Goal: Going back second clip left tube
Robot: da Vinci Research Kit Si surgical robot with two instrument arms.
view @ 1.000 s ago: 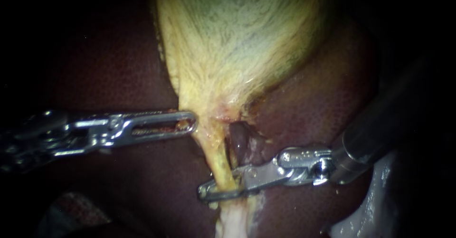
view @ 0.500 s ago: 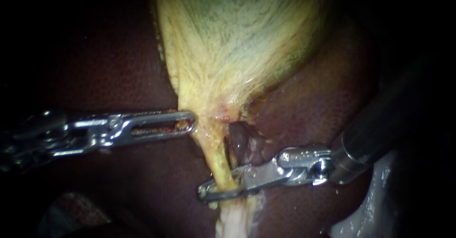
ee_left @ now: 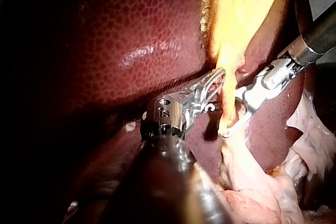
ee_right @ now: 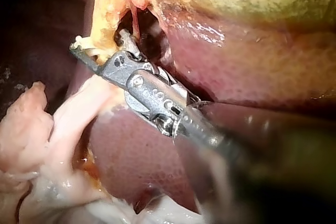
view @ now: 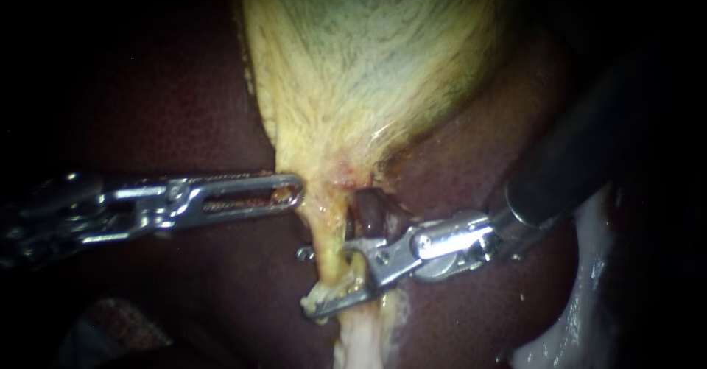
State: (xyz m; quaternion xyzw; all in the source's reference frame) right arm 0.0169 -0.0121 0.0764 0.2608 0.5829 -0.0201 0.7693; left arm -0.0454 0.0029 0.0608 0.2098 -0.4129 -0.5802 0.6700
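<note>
Our right instrument (view: 309, 280) enters from 3 o'clock and its tool is released. The two jaws stand apart with a plain gap, and the left tube (view: 333, 258) passes between them without being pinched. We judge the squeeze on the tube to be over, since the tool is open. What remains is the retreat, because the jaws straddle the tube and have yet to slide clear toward 3 o'clock. We cannot pick out a clip among the frayed yellow tissue at the jaws.

The tube sits just below the middle of the endoscope view. Its long axis is close to 12-to-6: the upper end joins the neck of the gallbladder (view: 368, 67) and the lower end drifts slightly toward 5.

Our left instrument (view: 293, 189) reaches in from 9 o'clock. Its tool appears clenched on the edge of the gallbladder's neck, just above the tube. Dark liver (view: 184, 104) lies around it all.
</note>
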